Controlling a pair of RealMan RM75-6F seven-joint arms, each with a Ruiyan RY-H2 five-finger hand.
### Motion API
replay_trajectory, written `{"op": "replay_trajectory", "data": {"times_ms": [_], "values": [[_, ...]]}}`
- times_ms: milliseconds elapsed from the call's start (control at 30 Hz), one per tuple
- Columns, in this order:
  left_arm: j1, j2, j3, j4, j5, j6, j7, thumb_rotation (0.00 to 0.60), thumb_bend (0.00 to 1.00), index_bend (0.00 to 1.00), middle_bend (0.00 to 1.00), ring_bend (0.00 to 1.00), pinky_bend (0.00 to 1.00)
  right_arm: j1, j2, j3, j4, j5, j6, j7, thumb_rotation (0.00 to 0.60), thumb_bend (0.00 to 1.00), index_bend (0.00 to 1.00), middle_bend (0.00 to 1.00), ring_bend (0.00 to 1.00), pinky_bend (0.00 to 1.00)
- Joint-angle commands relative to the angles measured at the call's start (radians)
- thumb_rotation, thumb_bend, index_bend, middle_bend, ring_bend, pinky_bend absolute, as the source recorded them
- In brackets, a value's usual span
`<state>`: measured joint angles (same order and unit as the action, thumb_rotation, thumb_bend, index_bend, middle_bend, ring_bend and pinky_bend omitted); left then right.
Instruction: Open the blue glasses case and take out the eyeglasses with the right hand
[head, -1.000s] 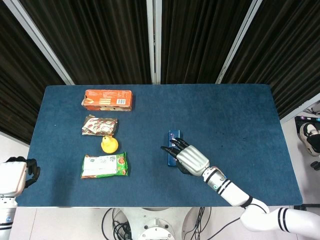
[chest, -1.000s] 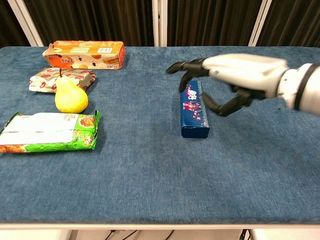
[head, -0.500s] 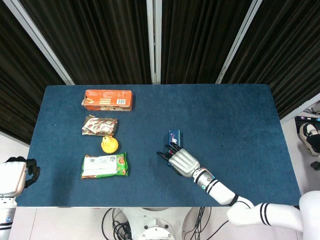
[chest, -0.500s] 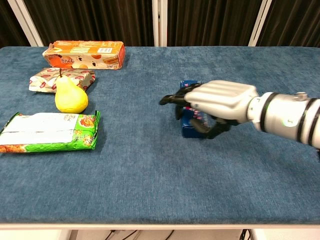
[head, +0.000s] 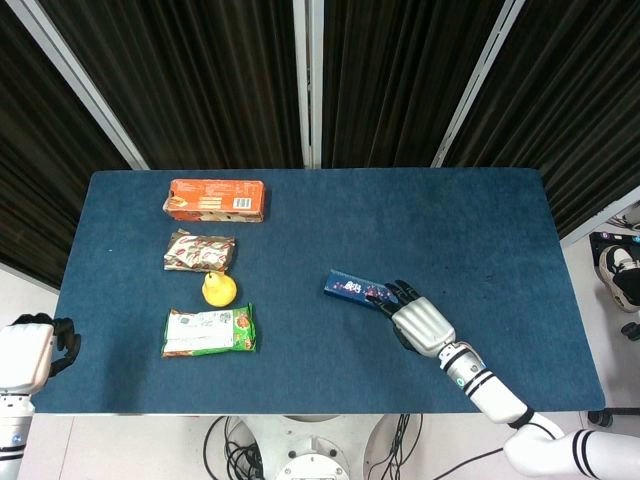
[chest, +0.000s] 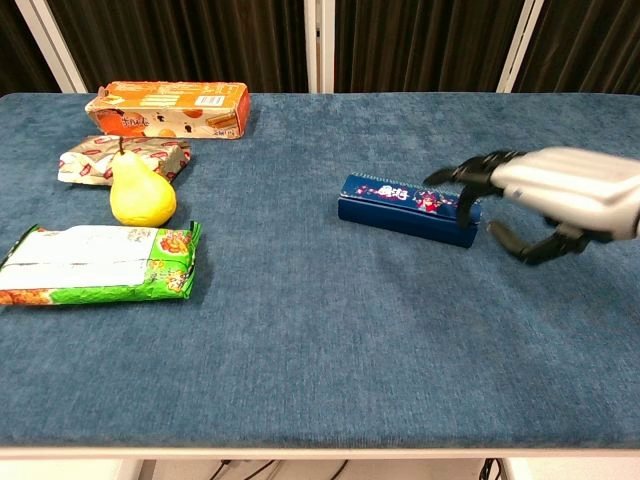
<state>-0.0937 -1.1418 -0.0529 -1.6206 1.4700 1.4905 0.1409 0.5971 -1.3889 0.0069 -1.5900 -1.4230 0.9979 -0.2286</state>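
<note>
Nothing done yet: case (chest: 405, 209) lid is closed, no eyeglasses visible. Opening and take-out both remain.

Left hand (head: 35, 350) parked off the table's left edge, fingers curled in, holding nothing.

Case sits mid-table, well apart from the pear (chest: 140, 192) and snack packs: long, narrow blue box, cartoon print on top, lying flat and slanted across the table (chest: 300, 340).

Right hand (chest: 540, 195) at the case's right end, fingers spread, empty; fingertips (chest: 470, 180) just beside or touching that end, can't tell which.
</note>
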Motion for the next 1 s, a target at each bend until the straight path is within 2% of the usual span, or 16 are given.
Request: {"op": "replay_trajectory", "data": {"times_ms": [33,167,300,433,567,733,900,933,1000], "values": [[0.0,0.0,0.0,0.0,0.0,0.0,0.0,0.6,0.41,0.71,0.71,0.53,0.49,-0.014,0.019,0.047,0.041,-0.019,0.052,0.141,0.6,0.73,0.0,0.3,0.0,0.0],[0.0,0.0,-0.001,0.0,-0.001,0.0,0.0,0.6,0.41,0.71,0.71,0.53,0.49,0.037,0.003,0.107,0.063,0.064,-0.029,0.146,0.6,0.73,0.0,0.28,0.0,0.0],[0.0,0.0,-0.001,0.001,-0.002,-0.001,-0.003,0.6,0.41,0.71,0.71,0.53,0.49,0.109,-0.027,0.153,0.085,0.185,-0.162,0.114,0.6,0.71,0.0,0.27,0.0,0.0],[0.0,0.001,-0.001,0.002,-0.001,-0.001,-0.006,0.6,0.41,0.71,0.71,0.53,0.49,0.178,-0.049,0.18,0.103,0.295,-0.283,0.096,0.6,0.64,0.0,0.26,0.0,0.0],[0.0,0.002,0.0,0.003,0.0,-0.002,-0.011,0.6,0.41,0.71,0.71,0.53,0.49,0.229,-0.074,0.192,0.125,0.37,-0.332,0.064,0.6,0.64,0.0,0.27,0.0,0.0],[-0.001,0.003,0.0,0.003,0.001,-0.003,-0.014,0.6,0.41,0.71,0.71,0.53,0.49,0.26,-0.08,0.192,0.099,0.393,-0.355,0.059,0.6,0.65,0.0,0.28,0.0,0.0],[-0.001,0.004,0.001,0.003,0.002,-0.003,-0.017,0.6,0.41,0.71,0.71,0.53,0.49,0.262,-0.066,0.164,0.047,0.359,-0.359,0.063,0.6,0.64,0.0,0.29,0.0,0.0],[-0.001,0.004,0.001,0.003,0.002,-0.003,-0.017,0.6,0.41,0.71,0.71,0.53,0.49,0.261,-0.064,0.158,0.043,0.35,-0.351,0.058,0.6,0.61,0.0,0.29,0.0,0.0],[-0.001,0.004,0.001,0.003,0.002,-0.003,-0.017,0.6,0.41,0.71,0.71,0.53,0.49,0.251,-0.064,0.148,0.045,0.326,-0.309,0.039,0.6,0.46,0.0,0.28,0.0,0.0]]}}
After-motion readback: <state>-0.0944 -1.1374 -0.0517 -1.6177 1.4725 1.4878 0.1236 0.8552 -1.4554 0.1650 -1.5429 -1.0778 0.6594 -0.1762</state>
